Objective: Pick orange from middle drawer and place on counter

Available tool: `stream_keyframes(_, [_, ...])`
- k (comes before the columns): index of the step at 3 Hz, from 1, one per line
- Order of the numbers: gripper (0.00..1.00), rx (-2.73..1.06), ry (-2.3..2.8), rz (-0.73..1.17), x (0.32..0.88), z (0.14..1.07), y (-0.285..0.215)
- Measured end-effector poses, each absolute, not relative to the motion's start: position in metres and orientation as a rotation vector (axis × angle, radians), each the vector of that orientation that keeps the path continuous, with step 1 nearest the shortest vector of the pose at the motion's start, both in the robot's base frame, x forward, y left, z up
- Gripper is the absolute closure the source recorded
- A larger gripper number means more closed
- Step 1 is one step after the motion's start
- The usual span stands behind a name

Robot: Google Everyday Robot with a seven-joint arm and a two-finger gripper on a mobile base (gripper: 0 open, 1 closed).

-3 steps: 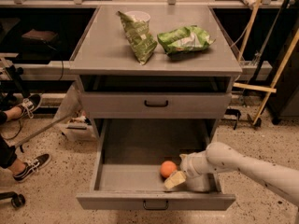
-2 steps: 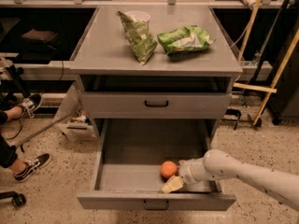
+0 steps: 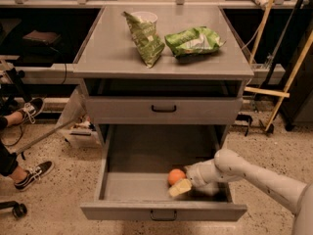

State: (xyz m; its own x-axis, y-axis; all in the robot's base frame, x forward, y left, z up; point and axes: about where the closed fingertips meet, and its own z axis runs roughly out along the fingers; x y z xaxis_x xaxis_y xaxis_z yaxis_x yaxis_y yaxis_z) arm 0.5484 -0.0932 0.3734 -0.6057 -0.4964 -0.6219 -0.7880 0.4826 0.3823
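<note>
The orange [image 3: 176, 176] lies on the floor of the open middle drawer [image 3: 132, 186], near its front and right of centre. My gripper [image 3: 179, 185] reaches into the drawer from the right on the white arm [image 3: 244, 170] and sits right against the orange's front right side. The counter [image 3: 105, 50] is the grey top of the cabinet, above the shut upper drawer [image 3: 164, 109].
Two green snack bags [image 3: 145, 35] [image 3: 194, 40] and a white cup [image 3: 145, 17] stand on the counter. A person's feet in sneakers [image 3: 32, 173] are on the floor at the left. Wooden poles [image 3: 288, 75] lean at the right.
My gripper has moved left and lower inside the drawer, closing in on the orange. The orange has stayed in place.
</note>
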Motion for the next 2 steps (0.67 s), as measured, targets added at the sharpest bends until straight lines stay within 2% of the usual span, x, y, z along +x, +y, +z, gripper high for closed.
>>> stream_keyframes(1, [0.0, -1.043, 2.295, 1.004, 0.5522, 0.3711, -0.0983])
stream_keyframes(2, [0.0, -1.043, 2.295, 1.004, 0.5522, 0.3712, -0.0983])
